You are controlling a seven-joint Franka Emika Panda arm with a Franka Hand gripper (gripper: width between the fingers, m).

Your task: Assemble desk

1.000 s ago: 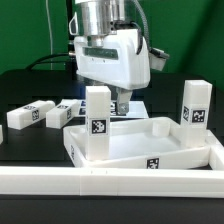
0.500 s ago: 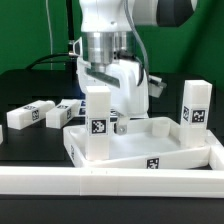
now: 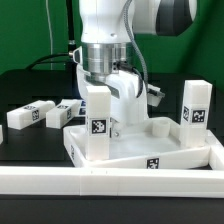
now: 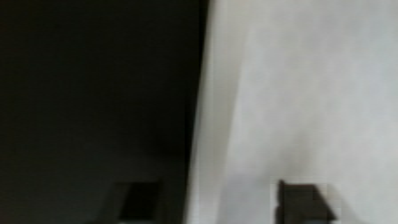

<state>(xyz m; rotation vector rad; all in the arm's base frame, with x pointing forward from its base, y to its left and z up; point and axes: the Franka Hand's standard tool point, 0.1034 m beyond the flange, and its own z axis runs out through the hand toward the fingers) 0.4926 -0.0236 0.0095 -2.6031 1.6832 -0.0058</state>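
Observation:
The white desk tabletop point(image 3: 160, 148) lies with its raised rim up, and two tagged white legs stand in it: one at the front left corner point(image 3: 97, 122), one at the right point(image 3: 195, 104). Two loose legs point(image 3: 28, 115) point(image 3: 68, 110) lie on the black table on the exterior view's left. My gripper point(image 3: 116, 120) is lowered just behind the left upright leg, which hides most of the fingers. In the wrist view my gripper point(image 4: 228, 200) shows two dark fingertips point(image 4: 302, 200) astride the edge of a blurred white surface point(image 4: 302, 90). Whether they touch it does not show.
A long white border rail point(image 3: 110, 182) runs across the front. The black table point(image 3: 20, 95) stretches left behind the loose legs. The arm's body stands above the tabletop's left half, close to the upright leg.
The arm has turned and come down behind the left upright leg. The fingers, visible above the tabletop a second ago, now sit low behind that leg and stand closer together.

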